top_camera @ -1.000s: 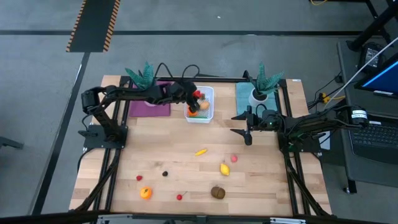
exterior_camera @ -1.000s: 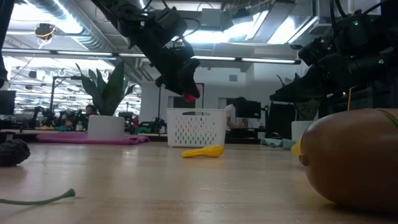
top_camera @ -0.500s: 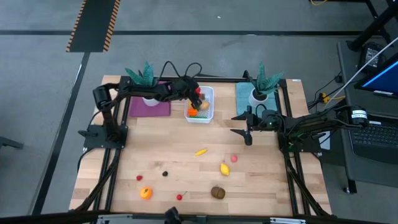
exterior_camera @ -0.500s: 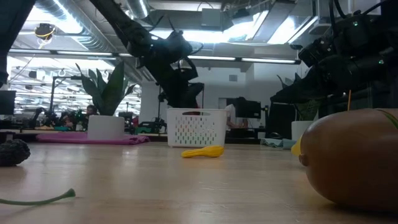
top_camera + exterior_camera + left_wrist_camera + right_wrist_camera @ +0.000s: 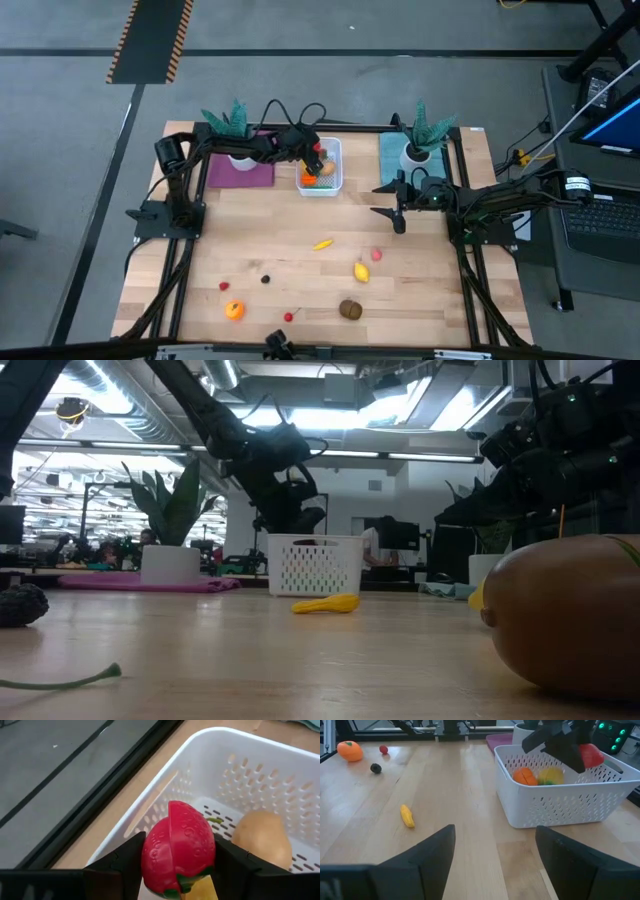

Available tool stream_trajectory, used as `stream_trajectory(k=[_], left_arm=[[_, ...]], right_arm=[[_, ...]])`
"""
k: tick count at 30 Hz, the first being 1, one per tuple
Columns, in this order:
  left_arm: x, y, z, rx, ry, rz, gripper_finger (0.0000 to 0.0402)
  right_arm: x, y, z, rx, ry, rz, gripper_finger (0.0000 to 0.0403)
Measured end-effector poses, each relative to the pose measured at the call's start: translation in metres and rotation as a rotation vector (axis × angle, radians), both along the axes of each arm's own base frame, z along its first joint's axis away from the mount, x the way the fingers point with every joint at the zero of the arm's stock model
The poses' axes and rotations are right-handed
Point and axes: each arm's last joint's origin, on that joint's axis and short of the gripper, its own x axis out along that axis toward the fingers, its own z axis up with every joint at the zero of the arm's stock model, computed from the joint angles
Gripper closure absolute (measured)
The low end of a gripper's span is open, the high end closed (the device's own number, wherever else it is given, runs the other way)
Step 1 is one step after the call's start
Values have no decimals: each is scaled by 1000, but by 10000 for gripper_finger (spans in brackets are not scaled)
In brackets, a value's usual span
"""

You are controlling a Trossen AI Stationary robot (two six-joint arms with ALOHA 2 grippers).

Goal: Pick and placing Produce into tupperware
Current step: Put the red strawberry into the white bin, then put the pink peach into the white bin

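The white perforated tub stands at the table's far middle, with an orange piece and a yellow piece inside. My left gripper reaches over the tub from the left, shut on a red strawberry. My right gripper hovers open right of centre, apart from everything. Loose produce lies on the near half: a banana, a lemon, a pink piece, a brown piece and an orange. My left gripper pinches the strawberry between its two fingers, one on each side. The fingers slant down from the table's left. The strawberry is lifted clear over the tub's inside, with its green leaf end turned back toward the wrist.
Two teal spiky plants in white pots stand on a purple mat and a teal mat either side of the tub. Small cherries and berries dot the near left. Bare wood lies between tub and banana.
My left gripper has moved down and slightly toward the far edge, carrying the strawberry from above the tub's rim to rim level over its inside. It has stayed shut on the strawberry.
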Motion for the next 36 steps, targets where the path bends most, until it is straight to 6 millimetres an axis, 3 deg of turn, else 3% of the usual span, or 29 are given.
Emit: stream_trajectory(k=[9, 22, 31, 36], left_arm=[[1, -1, 0, 12, 4, -15, 188], [1, 0, 3, 21, -13, -15, 185], [-2, -3, 21, 40, -58, -22, 148], [-2, -16, 44, 89, -92, -76, 146]], right_arm=[[0, 0, 0, 0, 0, 0, 125], [0, 0, 0, 1, 0, 0, 125], [0, 0, 0, 4, 0, -1, 125], [0, 0, 0, 2, 1, -1, 125]])
